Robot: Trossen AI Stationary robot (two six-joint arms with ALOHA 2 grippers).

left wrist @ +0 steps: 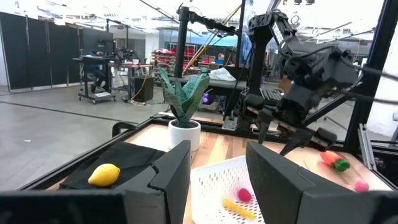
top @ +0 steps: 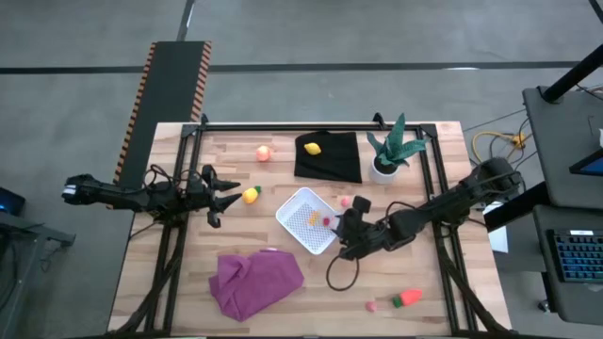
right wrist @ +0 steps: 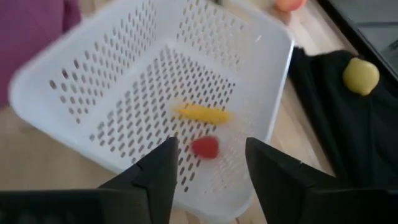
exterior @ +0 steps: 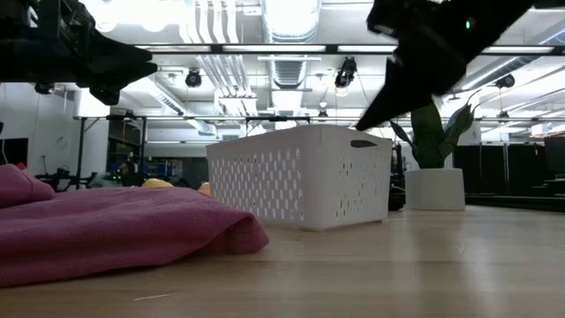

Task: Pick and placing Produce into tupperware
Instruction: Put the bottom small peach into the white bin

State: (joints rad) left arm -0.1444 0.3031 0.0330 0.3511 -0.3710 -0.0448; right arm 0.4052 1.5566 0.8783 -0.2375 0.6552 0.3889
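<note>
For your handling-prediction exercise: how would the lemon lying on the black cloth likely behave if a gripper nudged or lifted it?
The lemon looks rounded and smooth, so a sideways nudge would probably roll it, though the soft black cloth may slow that. It appears to be a small toy, likely light and stiff. Its curved sides could slip from narrow fingers unless gripped across the middle.
</note>
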